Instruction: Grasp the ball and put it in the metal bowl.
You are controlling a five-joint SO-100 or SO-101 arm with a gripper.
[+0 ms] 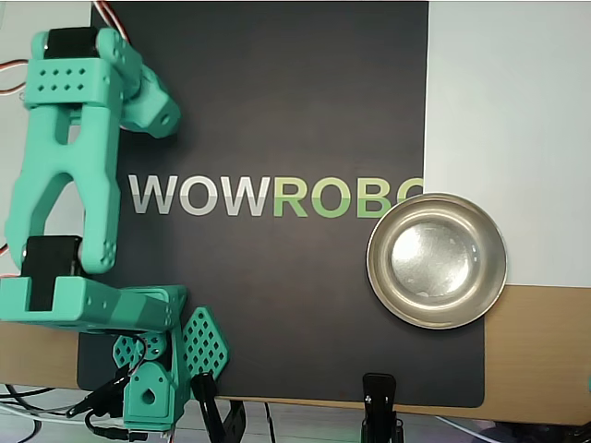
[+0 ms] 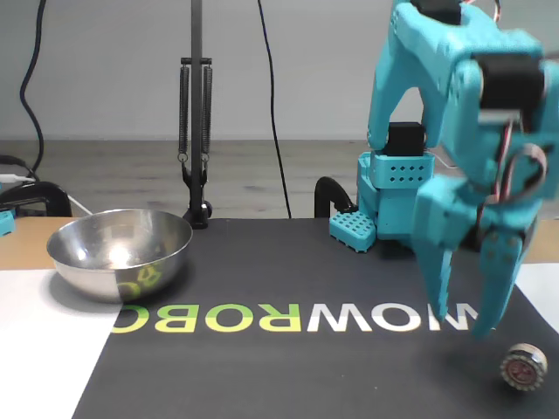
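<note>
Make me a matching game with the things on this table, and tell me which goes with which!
Things:
1. metal bowl
2. ball
3. tool
4. black mat

Clues:
A. open, pointing down, holding nothing
B. has big WOWROBO letters on it
C. shiny and empty, on the left in the fixed view
D. lying on the mat by the right edge of the fixed view

Pairs: 1-C, 2-D, 3-A, 4-B
</note>
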